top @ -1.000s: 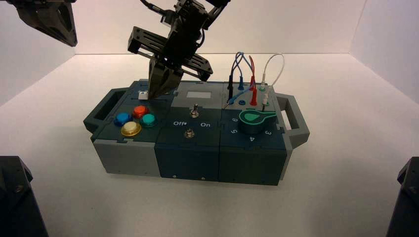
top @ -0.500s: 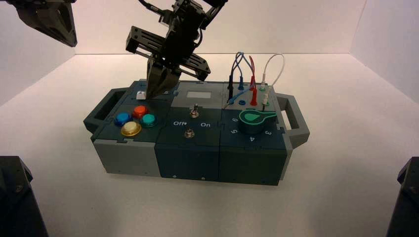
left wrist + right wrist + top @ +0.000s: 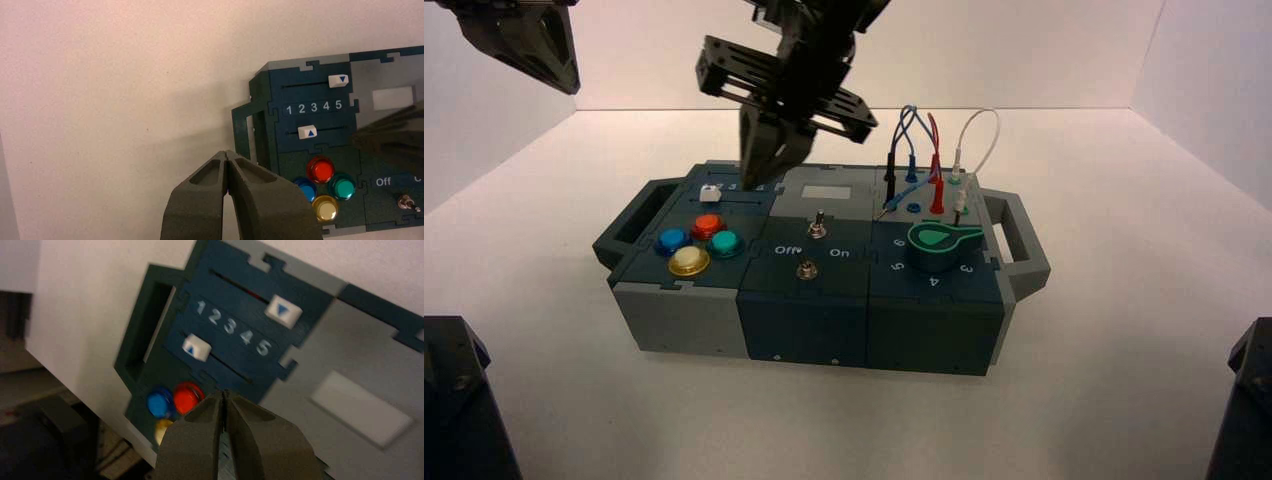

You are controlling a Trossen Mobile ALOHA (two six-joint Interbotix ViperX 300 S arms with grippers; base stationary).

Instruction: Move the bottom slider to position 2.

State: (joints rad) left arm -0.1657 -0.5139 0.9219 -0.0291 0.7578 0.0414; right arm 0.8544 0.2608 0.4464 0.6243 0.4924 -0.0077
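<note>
The bottom slider is a white knob on the teal panel at the box's left end. It also shows in the left wrist view and the right wrist view, where its blue arrow stands close to the numeral 2 of the row 1 to 5. My right gripper is shut and empty. It hangs above the panel, to the right of the knob and clear of it. Its fingertips meet. My left gripper is parked high at the far left, shut.
The second white slider sits by the 5. Red, blue, green and yellow buttons lie in front of the sliders. Two toggle switches, a green knob and plugged wires stand to the right.
My right gripper has risen from the slider panel and shifted a little to the right. The white knob now stands uncovered.
</note>
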